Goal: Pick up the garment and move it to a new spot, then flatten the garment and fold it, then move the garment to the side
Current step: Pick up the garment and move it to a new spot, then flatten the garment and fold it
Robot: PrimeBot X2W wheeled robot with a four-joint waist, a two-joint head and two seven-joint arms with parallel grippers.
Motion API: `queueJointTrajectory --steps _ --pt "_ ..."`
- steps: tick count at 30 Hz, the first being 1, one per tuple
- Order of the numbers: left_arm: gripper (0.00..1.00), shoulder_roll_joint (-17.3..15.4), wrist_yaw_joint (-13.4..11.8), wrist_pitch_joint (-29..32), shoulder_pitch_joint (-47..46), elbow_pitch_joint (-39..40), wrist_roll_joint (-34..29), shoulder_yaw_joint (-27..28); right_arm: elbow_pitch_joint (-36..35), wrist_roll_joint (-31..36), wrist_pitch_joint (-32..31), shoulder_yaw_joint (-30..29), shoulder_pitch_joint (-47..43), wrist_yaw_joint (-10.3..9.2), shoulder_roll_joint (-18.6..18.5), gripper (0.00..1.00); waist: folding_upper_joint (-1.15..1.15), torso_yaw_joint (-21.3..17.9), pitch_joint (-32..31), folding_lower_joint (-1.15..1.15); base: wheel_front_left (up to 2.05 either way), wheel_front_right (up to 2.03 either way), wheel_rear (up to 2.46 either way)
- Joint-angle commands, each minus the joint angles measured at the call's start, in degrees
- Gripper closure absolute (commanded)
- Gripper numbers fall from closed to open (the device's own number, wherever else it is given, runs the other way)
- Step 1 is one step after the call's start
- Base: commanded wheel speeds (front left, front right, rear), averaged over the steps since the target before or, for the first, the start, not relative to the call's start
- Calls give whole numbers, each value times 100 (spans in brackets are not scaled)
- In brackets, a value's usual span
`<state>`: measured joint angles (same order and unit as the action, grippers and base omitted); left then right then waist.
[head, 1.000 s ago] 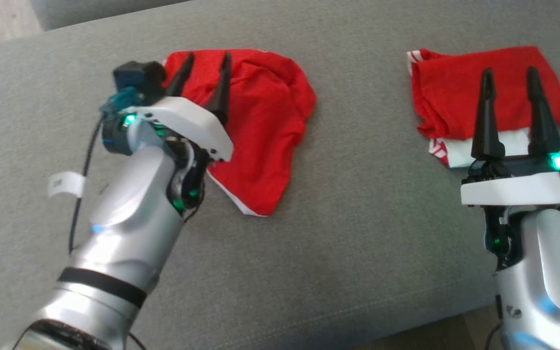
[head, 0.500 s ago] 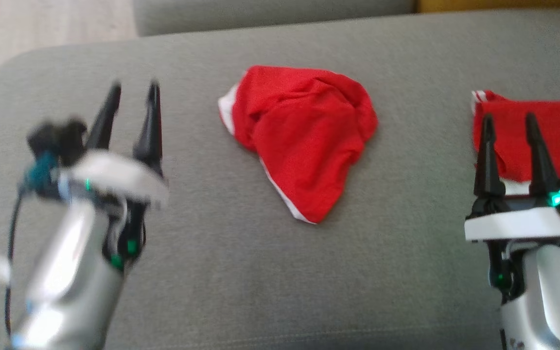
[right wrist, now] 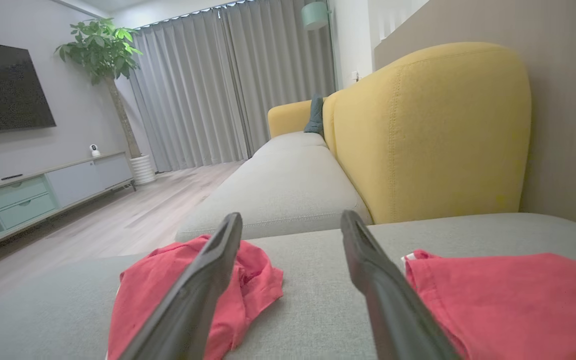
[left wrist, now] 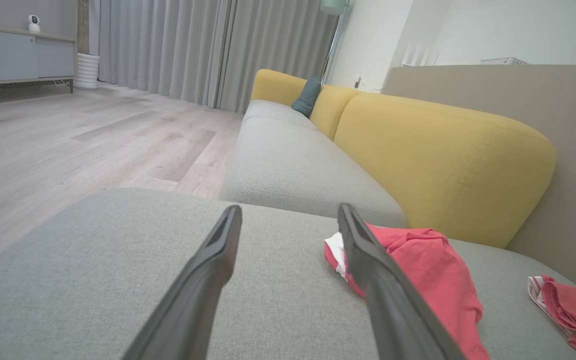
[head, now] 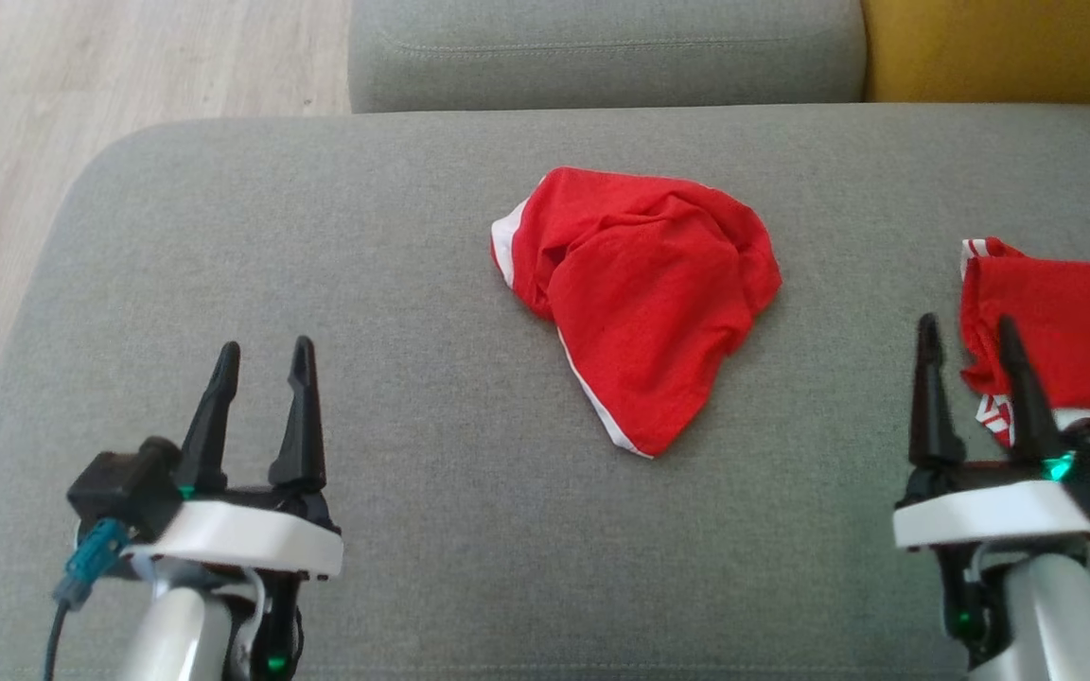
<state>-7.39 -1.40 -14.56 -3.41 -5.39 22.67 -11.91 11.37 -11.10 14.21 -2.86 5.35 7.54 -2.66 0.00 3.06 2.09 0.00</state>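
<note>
Head view: left gripper (head: 265, 346) and right gripper (head: 968, 323) are held spread wide and empty over the grey cushion (head: 394, 274); the crumpled red garment (head: 649, 293) lies between them, apart from both. Its white-trimmed edge should be pinched low so the cloth is lifted cleanly; the folded red garment (head: 1065, 331) beside the right gripper must be avoided.

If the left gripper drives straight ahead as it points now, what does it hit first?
Probably nothing soon: the left gripper points over bare grey cushion, with the crumpled red garment off to its right. Height above the cushion is unclear.
</note>
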Motion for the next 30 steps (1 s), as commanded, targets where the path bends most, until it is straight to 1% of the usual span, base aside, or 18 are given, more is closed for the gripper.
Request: queueJointTrajectory --steps 1,7,11,15,18,21,24,30 --pt "0 33 78 -43 -234 231 -117 267 -156 -40 53 230 133 -5 -21 0 0 10 -6 0 0 0 0" --pt "0 205 315 -43 -251 87 -316 477 -18 -189 -194 835 31 -5 -21 0 0 42 93 0 0 0 0" --pt "0 292 433 -43 -250 -64 -388 553 111 -194 -365 1466 23 -5 -21 0 0 77 218 0 0 0 0" --pt "0 362 537 -43 -317 -174 -449 546 334 -34 -584 2110 112 -5 -21 0 0 175 354 0 0 0 0" --pt "0 396 589 -43 -394 -250 -468 549 577 162 -756 2408 227 -5 -21 0 0 279 439 0 0 0 0" --pt "0 418 629 -43 -457 -314 -470 559 906 531 -874 2589 383 -5 -21 0 0 395 505 0 0 0 0" --pt "0 432 663 -43 -510 -364 -464 545 1196 757 -907 2642 539 -5 -21 0 0 522 577 0 0 0 0" --pt "0 444 701 -43 -553 -432 -451 529 1608 931 -904 2539 778 -5 -21 0 0 705 665 0 0 0 0"
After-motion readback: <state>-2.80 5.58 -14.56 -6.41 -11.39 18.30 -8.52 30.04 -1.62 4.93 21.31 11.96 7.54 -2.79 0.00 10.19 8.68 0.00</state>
